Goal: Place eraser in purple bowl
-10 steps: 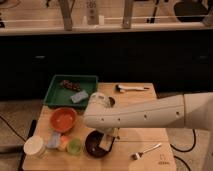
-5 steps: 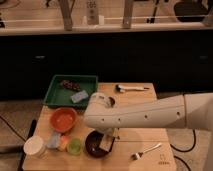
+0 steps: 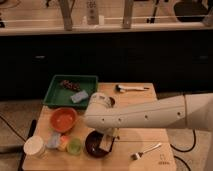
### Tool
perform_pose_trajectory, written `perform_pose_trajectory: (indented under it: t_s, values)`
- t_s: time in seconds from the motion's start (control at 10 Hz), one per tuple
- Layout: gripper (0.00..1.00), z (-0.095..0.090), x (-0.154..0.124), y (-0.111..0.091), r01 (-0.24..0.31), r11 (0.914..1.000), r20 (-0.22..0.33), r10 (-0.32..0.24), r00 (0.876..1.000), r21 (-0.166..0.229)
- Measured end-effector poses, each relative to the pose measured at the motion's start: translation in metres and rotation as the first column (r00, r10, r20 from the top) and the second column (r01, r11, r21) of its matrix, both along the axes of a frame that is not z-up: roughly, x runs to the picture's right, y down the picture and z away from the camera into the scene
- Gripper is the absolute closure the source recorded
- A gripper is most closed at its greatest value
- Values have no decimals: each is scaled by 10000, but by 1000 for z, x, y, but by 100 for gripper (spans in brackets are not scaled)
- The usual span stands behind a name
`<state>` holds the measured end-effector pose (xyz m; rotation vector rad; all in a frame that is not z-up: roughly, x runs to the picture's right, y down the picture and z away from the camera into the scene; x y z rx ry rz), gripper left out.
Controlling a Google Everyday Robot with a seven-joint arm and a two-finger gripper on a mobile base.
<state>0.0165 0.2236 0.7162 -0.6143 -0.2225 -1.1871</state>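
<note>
The white arm reaches in from the right, its tool down at the right rim of the purple bowl on the desk. I cannot tell how far it is open. A small block shows there, perhaps the eraser. No writing is readable anywhere.

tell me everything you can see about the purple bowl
The purple bowl is round, glossy and dark purple-maroon, upright near the front edge of the wooden table, right of the small green cup and below the orange bowl. The arm reaches down over it, hiding its upper right side. The gripper sits at the bowl's right rim, over its inside, with a pale block at its tip. Whether anything rests inside the bowl cannot be told.
</note>
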Motion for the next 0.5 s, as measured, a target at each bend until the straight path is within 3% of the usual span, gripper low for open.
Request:
perform_pose_trajectory:
  t_s: [0.5]
  values:
    - [81, 0, 0, 0, 106, 9999, 170, -106, 9998, -38]
